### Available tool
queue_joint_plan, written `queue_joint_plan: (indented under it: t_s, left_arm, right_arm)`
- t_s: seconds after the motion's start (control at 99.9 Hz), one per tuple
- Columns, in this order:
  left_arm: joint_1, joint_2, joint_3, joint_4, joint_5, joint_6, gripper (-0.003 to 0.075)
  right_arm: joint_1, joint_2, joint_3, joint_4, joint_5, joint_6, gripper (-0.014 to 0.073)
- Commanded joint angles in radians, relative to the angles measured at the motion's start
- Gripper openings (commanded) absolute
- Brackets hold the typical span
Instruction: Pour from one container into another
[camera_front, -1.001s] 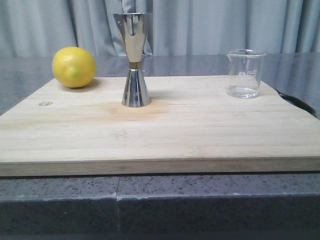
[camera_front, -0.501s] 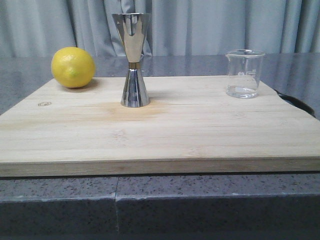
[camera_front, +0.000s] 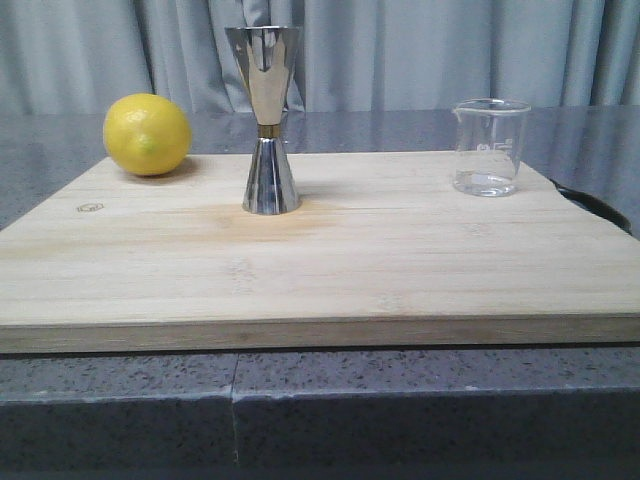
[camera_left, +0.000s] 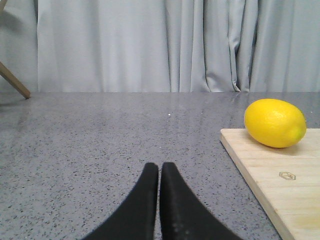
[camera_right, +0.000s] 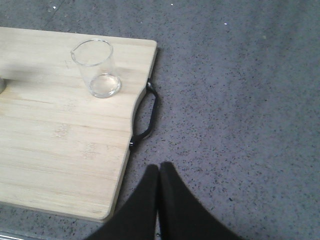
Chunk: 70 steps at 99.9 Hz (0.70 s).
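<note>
Front view: a steel jigger (camera_front: 269, 120) stands upright on the wooden board (camera_front: 320, 270), a lemon (camera_front: 147, 134) at its far left corner, a glass beaker (camera_front: 488, 146) upright at far right, well apart. Left wrist view: the left tool (camera_left: 159, 172) is closed over the grey worktop (camera_left: 100, 135) beside the board. Right wrist view: the right tool (camera_right: 159, 172) is closed, empty, off the board's handled edge.

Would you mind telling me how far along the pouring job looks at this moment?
The jigger and the beaker both stand upright, apart, on the board. Nothing is in hand: the left pincer and right pincer are shut and empty, off the board over the counter. I cannot see what either vessel holds, so this fits a pour still to come or one finished with both set back down.
</note>
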Motion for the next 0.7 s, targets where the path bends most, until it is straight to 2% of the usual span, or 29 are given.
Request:
queue_joint_plan:
  t_s: [0.0, 0.451, 0.501, 0.571, 0.691]
  left_arm:
    - [-0.008, -0.025, 0.004, -0.011, -0.084, 0.000, -0.0019]
    - [-0.008, -0.025, 0.004, -0.011, -0.084, 0.000, -0.0019]
    - [-0.008, -0.025, 0.004, -0.011, -0.084, 0.000, -0.0019]
    - [-0.008, -0.025, 0.004, -0.011, -0.084, 0.000, -0.0019]
    - [-0.006, -0.025, 0.004, -0.011, -0.084, 0.000, -0.0019]
  right_arm:
    - [0.002, 0.006, -0.023, -0.019, -0.071, -0.008, -0.0064]
    - [0.002, -0.008, -0.014, -0.023, -0.079, -0.008, -0.0064]
    - [-0.023, -0.031, 0.006, -0.039, -0.097, -0.008, -0.0064]
    - [-0.084, -0.081, 0.063, -0.016, -0.199, 0.003, -0.0064]
    - [-0.216, -0.202, 0.204, 0.050, -0.462, 0.008, -0.0064]
